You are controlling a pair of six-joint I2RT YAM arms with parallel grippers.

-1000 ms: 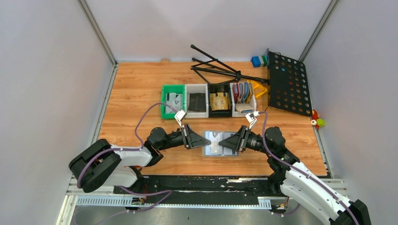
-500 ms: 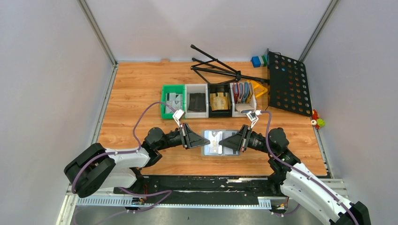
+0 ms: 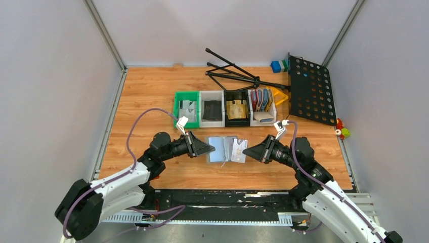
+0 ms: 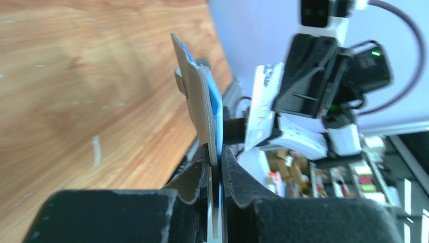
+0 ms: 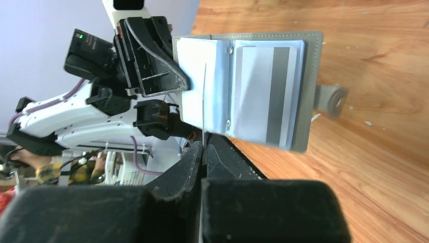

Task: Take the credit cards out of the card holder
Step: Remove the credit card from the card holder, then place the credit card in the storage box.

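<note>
Wood table [image 3: 146,96], grey walls on three sides, arm bases at 6 o'clock with both arms reaching in toward the centre.

- Left pincer [image 3: 206,148]: squeezed narrow on the 9 o'clock edge of the card holder [image 3: 216,150]. The left wrist view shows the holder edge-on, clamped between both fingers.
- Holder sits mid-table, opened flat with the pale blue inner pockets facing up. It looks lifted off the wood, but can't confirm from the top view.
- Right pincer [image 3: 246,151]: comes in from 3 o'clock, pinched tight on a thin whitish card [image 4: 262,106]. From the left wrist view that card looks apart from the holder.
- Striped card [image 5: 268,93]: sits in the holder's pocket on the right-pincer side, with a dark band down its length.
- Bin row toward 12 o'clock, just past the holder:
  - green bin [image 3: 177,109]
  - white bin [image 3: 211,94] with a black flat item
  - black bin [image 3: 237,94] with a tan-gold item
  - end bin [image 3: 273,110] with red and blue holders standing on edge
- Far side: folded black stand [image 3: 238,71]. Perforated black panel [image 3: 311,91] at 2 o'clock.
</note>
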